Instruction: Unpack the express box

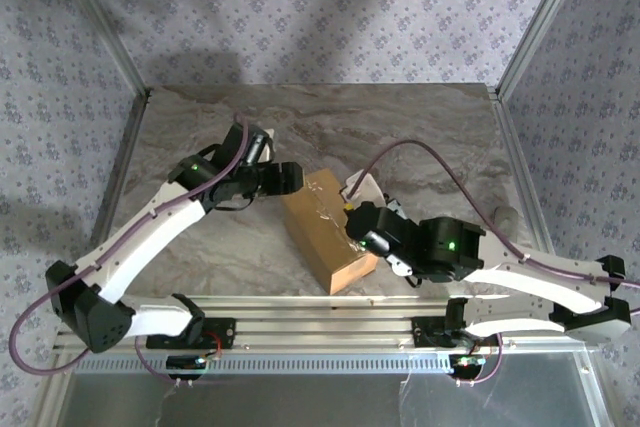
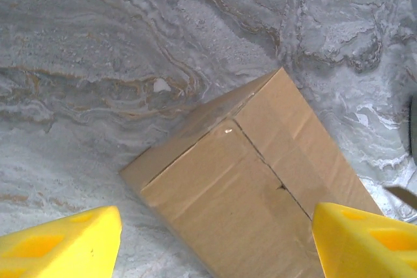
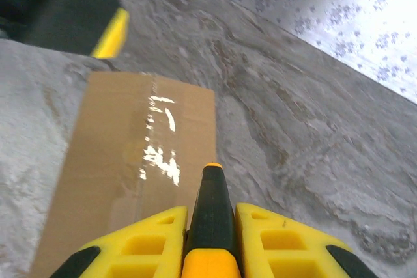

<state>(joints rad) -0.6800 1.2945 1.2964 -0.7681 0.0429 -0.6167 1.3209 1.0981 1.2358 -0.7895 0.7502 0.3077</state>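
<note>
1. Right gripper points along the express box, which lies slantwise mid-table, its near end close to the front rail.
2. Plain brown cardboard, flaps shut; glossy clear tape runs along the top seam. The left wrist view shows a thin seam line down one face.
3. Its yellow fingers are clamped on a black-and-yellow utility knife, whose nose lies over the box's right top edge; contact cannot be told.
4. Left gripper is spread wide and holds nothing, poised over the box's far end with a finger toward either side.
5. Marble table lies bare behind and beside the box. Metal frame posts bound the sides, and a small grey round object sits near the right edge.
</note>
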